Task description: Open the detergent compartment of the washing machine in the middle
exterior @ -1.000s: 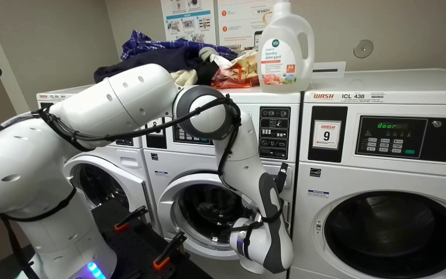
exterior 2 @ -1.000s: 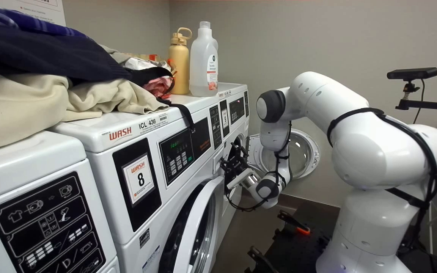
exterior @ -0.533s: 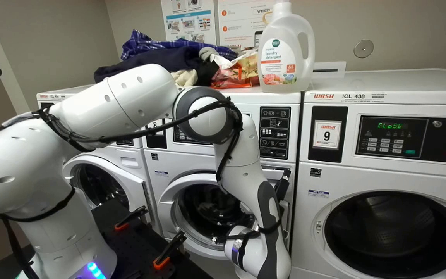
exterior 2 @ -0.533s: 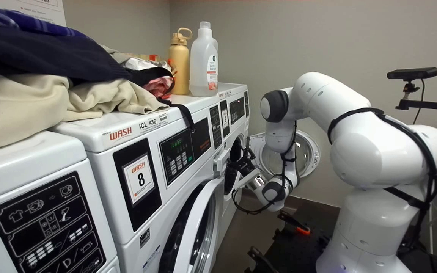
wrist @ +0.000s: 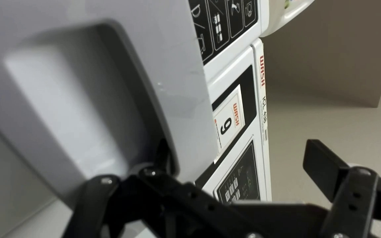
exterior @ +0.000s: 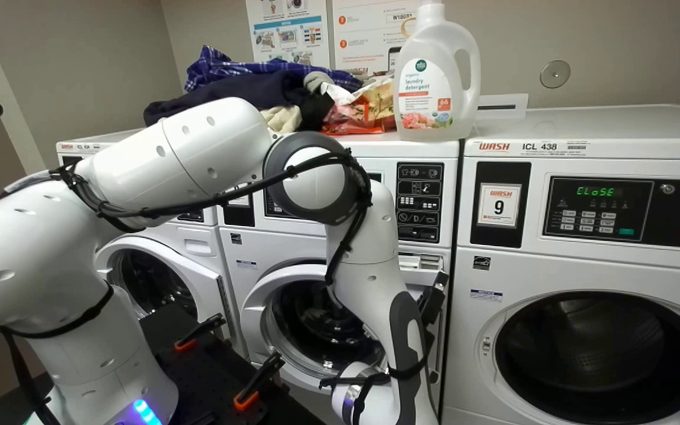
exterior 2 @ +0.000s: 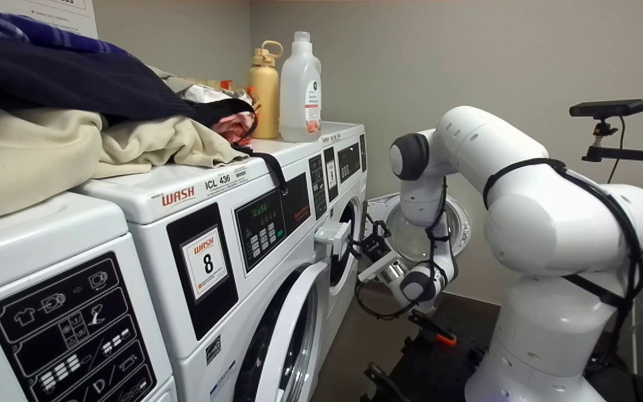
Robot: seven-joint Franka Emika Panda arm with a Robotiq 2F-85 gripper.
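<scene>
I start with the washing machine (exterior 2: 260,273), the middle unit, its card (exterior 2: 204,263) reading 8. At the 2 o'clock corner of its front in an exterior view, the detergent compartment (exterior 2: 332,231) stands out partway, inner bays (exterior: 420,261) showing on top. Next along is the gripper (exterior 2: 367,237), just beside the compartment's face, which lies at its 9 o'clock. State of tool: fingers spread wide, nothing clamped between them.

Wrist view, same order: the handle recess (wrist: 88,99) lies at 10 o'clock from the gripper, its long axis running 11 to 5 o'clock. The near fingertip (wrist: 162,153) sits at the 5 o'clock end, apparently hooked inside; the spot is too dark for me to confirm contact. The far fingertip (wrist: 322,165) hangs free, at 3 o'clock of the near fingertip.

Finding: I judge the task partly done, by hooking rather than clamping. The coming pull turns on the near fingertip bearing on the recess while I draw straight out from the machine front. With 1 finger engaged, I rate slipping out the main risk
</scene>
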